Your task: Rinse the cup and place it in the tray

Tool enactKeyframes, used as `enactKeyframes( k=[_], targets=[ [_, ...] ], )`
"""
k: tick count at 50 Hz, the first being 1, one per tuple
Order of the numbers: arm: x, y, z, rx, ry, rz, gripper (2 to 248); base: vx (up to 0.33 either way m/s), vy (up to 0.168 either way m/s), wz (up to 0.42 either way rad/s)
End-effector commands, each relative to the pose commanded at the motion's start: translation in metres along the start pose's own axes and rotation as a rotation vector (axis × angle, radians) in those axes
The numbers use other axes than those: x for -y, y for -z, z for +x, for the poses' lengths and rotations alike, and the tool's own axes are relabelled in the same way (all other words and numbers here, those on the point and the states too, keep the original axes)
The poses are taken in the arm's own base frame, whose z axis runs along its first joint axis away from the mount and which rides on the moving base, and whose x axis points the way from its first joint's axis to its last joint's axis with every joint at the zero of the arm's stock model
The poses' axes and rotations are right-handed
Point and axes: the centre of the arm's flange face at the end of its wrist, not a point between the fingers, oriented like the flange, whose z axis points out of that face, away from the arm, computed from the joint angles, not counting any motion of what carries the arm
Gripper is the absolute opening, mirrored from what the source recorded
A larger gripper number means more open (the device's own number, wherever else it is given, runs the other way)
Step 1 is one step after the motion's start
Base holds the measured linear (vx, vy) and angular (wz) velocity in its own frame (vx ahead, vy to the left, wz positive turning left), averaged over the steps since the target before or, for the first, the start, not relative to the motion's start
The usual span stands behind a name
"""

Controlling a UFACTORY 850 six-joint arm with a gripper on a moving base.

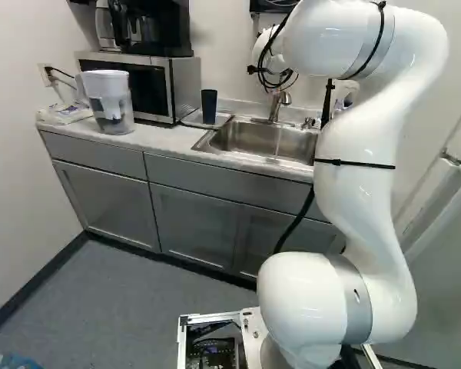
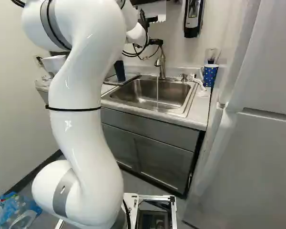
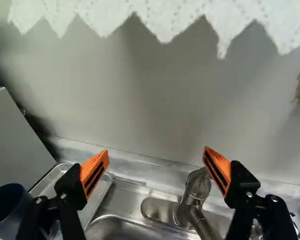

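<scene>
Hand (image 3: 156, 151) is spread wide, nothing in it. Cup's (image 1: 208, 104) upright on the tray (image 3: 93, 201), to my left, outside my fingers, so I'd swing left first.

Pale walls (image 1: 19, 169); grey floor (image 1: 131, 300), dark baseboard (image 1: 34, 284); grey cabinets (image 1: 111, 209) under pale countertop (image 1: 161, 140); fridge (image 2: 243, 157) just beside.

A dark cup (image 1: 208, 108) stands on the tray (image 1: 193, 118) between microwave (image 1: 186, 86) and sink (image 1: 250, 140).
</scene>
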Motion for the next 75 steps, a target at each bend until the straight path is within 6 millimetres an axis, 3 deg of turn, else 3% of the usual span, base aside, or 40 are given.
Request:
enactKeyframes(
  k=[75],
  targets=[
    [0.0023, 0.0014, 0.0000, 0.000, 0.001, 0.003, 247, 0.000, 0.000, 0.000]
  ],
)
